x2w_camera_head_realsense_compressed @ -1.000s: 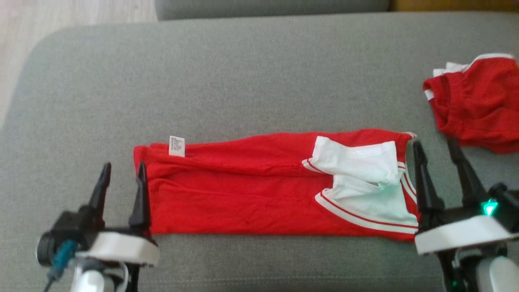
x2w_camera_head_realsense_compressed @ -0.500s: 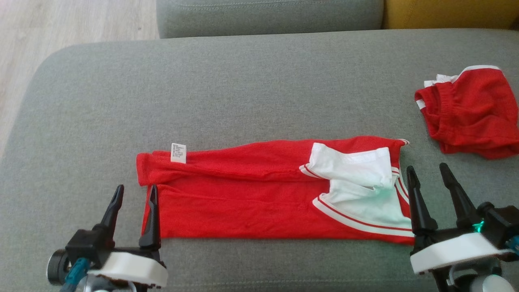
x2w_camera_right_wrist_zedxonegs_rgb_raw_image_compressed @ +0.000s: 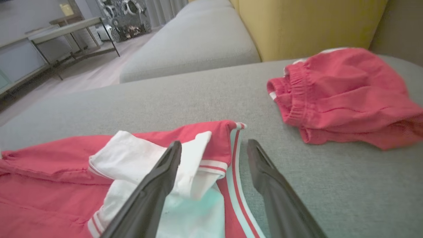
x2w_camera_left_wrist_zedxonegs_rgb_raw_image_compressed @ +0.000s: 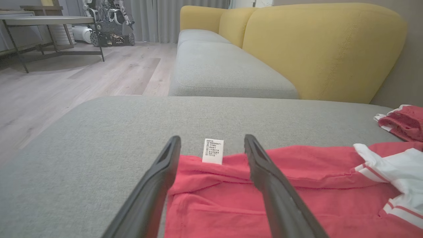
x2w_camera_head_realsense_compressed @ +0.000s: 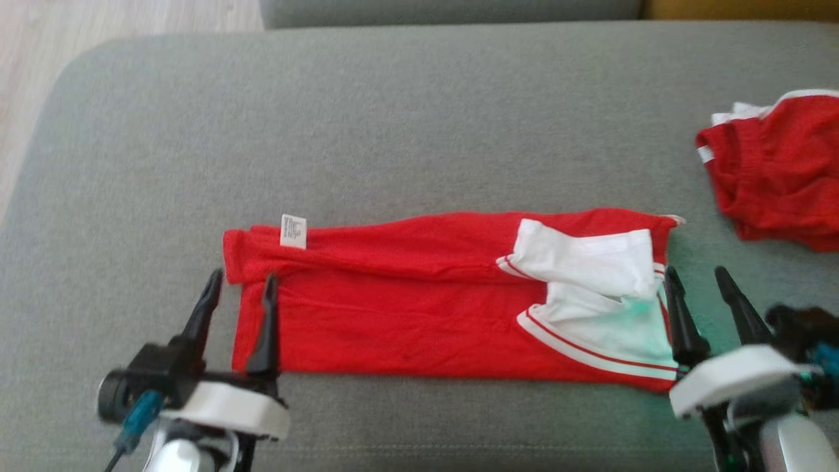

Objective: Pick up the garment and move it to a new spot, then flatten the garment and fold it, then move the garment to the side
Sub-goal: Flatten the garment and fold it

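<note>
The garment (x2w_camera_head_realsense_compressed: 406,301) is a red top with white sleeves and striped trim, folded into a long band across the grey cushion (x2w_camera_head_realsense_compressed: 393,131). A white care label (x2w_camera_head_realsense_compressed: 293,231) sticks up at its left end. My left gripper (x2w_camera_head_realsense_compressed: 241,283) stands open over the garment's left edge, one finger over red cloth and the other over the cushion; the label (x2w_camera_left_wrist_zedxonegs_rgb_raw_image_compressed: 212,151) shows between its fingers. At the other end my right gripper (x2w_camera_head_realsense_compressed: 698,276) is open too, straddling the striped right edge (x2w_camera_right_wrist_zedxonegs_rgb_raw_image_compressed: 233,158) beside the white sleeve (x2w_camera_right_wrist_zedxonegs_rgb_raw_image_compressed: 138,158). Neither holds anything.
A second red piece with an elastic waistband (x2w_camera_head_realsense_compressed: 780,167) lies bunched at the cushion's right edge (x2w_camera_right_wrist_zedxonegs_rgb_raw_image_compressed: 343,96). Behind it rises a yellow sofa back (x2w_camera_left_wrist_zedxonegs_rgb_raw_image_compressed: 317,43), with another grey seat (x2w_camera_left_wrist_zedxonegs_rgb_raw_image_compressed: 218,69) beyond. Wood floor (x2w_camera_left_wrist_zedxonegs_rgb_raw_image_compressed: 66,76) and a metal-legged table (x2w_camera_left_wrist_zedxonegs_rgb_raw_image_compressed: 43,23) lie to the left.
Both grippers have shifted at the garment's ends: the left one rightward and forward, the right one down. The head camera has also moved. The garment lies as before.
</note>
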